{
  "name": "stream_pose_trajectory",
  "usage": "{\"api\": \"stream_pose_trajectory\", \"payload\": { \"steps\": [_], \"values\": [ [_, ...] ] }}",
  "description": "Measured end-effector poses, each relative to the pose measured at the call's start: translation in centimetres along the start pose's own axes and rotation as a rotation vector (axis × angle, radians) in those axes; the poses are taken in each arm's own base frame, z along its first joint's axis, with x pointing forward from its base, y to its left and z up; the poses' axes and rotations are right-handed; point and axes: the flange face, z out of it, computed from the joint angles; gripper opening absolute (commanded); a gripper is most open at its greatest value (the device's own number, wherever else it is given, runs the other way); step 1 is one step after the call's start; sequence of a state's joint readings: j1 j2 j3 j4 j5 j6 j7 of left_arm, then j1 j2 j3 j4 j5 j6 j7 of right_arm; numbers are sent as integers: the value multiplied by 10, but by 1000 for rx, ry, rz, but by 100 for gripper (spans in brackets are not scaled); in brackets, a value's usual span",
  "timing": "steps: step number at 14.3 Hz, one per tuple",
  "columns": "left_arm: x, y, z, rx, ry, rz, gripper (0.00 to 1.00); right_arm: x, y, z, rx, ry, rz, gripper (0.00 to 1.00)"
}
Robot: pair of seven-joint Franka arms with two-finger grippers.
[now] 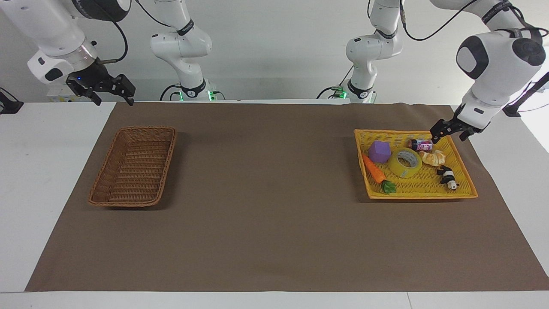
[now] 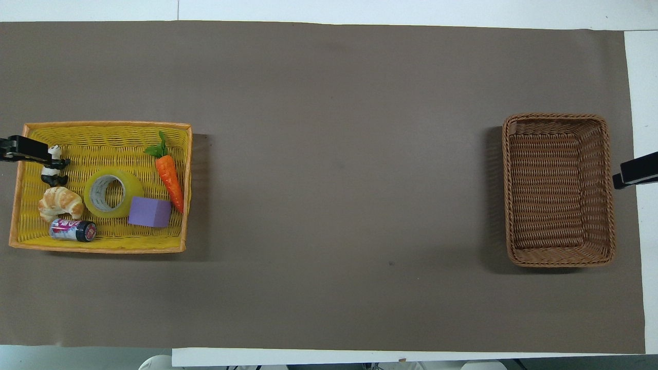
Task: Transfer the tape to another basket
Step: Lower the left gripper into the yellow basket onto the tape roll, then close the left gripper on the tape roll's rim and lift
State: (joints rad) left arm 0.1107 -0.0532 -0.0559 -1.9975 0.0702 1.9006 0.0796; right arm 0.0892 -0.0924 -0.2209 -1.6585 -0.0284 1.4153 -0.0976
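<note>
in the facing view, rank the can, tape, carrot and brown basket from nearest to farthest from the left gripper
From the left gripper:
1. can, in the yellow tray, just beside it
2. tape, mid-tray
3. carrot, at the tray's inner edge
4. brown basket, at the right arm's end

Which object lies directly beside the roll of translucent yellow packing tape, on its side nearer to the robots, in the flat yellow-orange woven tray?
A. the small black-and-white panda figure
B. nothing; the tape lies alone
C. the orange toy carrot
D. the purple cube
D: in the overhead view the purple cube touches the tape on its robot-side edge within the yellow-orange tray, while the carrot and panda lie off to its sides.
</note>
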Motion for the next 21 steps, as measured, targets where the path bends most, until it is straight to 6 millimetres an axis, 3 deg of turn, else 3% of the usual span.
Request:
{"api": "stream_pose_trajectory", "payload": {
  "steps": [3, 6, 21],
  "values": [
    [-11, -3, 54, -5, -10, -7, 85, 0, 0, 0, 0, 0, 0, 100],
    [-21, -6, 88, -9, 0, -13, 79, 0, 0, 0, 0, 0, 0, 100],
    [-19, 10, 169, -23, 8, 18, 68, 0, 0, 0, 0, 0, 0, 100]
  ]
}}
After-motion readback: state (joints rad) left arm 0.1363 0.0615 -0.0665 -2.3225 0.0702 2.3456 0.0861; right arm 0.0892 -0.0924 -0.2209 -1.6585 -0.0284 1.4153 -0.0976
